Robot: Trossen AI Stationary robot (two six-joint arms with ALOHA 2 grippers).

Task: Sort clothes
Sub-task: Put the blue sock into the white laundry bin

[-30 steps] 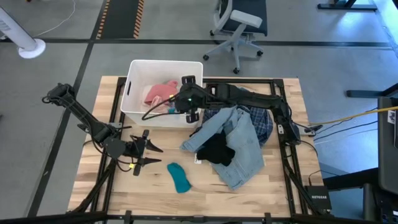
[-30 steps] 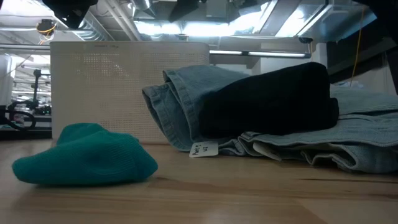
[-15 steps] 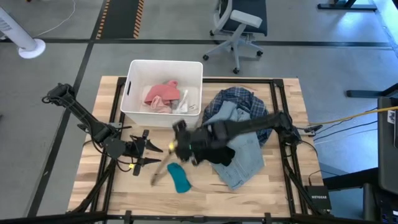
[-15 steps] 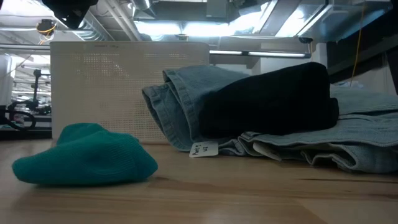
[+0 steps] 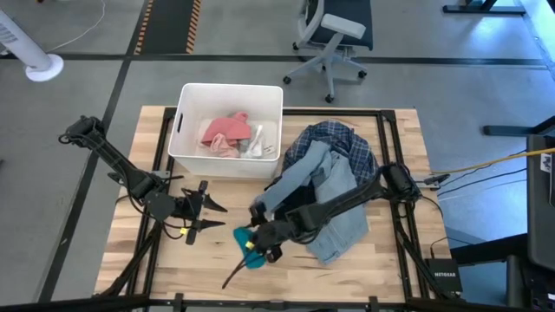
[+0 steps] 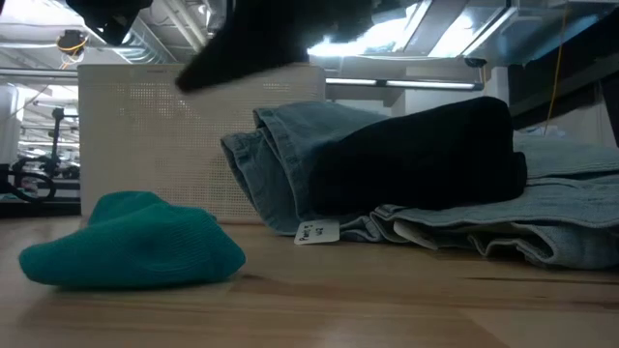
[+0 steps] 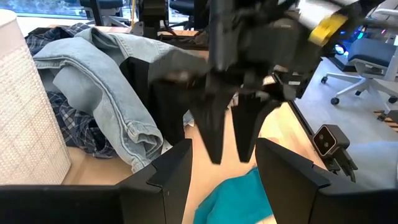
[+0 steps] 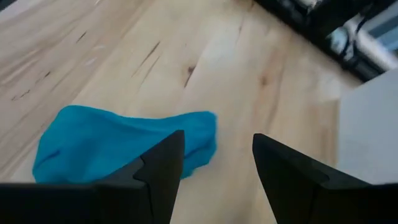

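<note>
A teal sock lies flat on the wooden table near its front edge; it also shows in the low view and the right wrist view. My right gripper is open and hangs well above the sock, fingers pointing down, touching nothing; the left wrist view shows it too. My left gripper is open and empty to the sock's left. Light blue denim lies over a dark blue plaid shirt. A black piece rests on the denim. A pink piece and a white top lie in the bin.
The white plastic bin stands at the table's far left-centre. The denim heap fills the table's right half, and my right arm crosses over it. Bare wood lies along the front edge. An office chair stands beyond the table.
My right gripper has gone from above the bin toward the table's near edge and down, and now hangs over the teal sock. The sock and the other clothes have stayed where they were.
</note>
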